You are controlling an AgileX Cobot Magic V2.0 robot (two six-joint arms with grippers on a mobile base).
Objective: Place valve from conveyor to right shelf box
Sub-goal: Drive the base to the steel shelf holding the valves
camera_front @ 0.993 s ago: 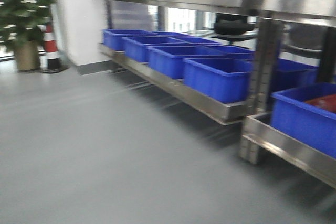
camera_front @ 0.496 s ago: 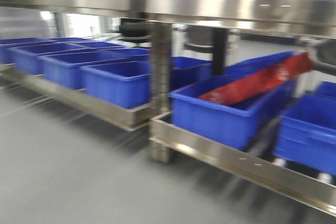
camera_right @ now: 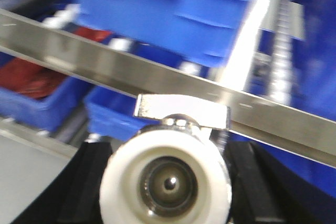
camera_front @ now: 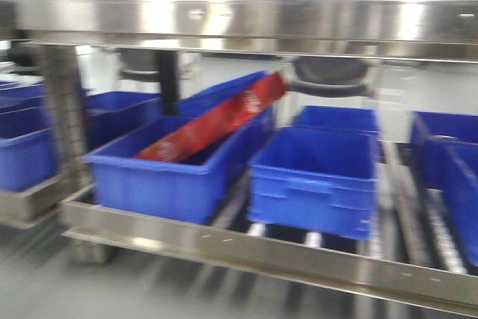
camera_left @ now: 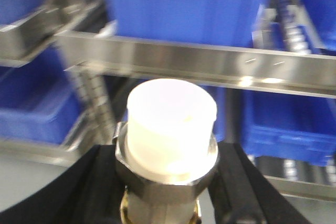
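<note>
My left gripper [camera_left: 166, 195] clasped a ribbed silvery metal valve [camera_left: 169, 140], white-capped; my right gripper [camera_right: 167, 184] clasped a second levered valve [camera_right: 166, 171], before blue plastic boxes [camera_front: 314, 177] on steel shelving [camera_front: 246, 20]

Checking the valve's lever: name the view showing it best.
Right wrist view: the lever stands clear above the valve. The left wrist view shows a second valve, capped, no lever visible. Front view: no valve.

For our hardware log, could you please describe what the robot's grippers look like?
Only a little shows. The left gripper has two matte black fingers with broad, sloping outer faces. The right gripper has the same black, blocky fingers. No cables, markings or arm links are visible in these blurred views.
</note>
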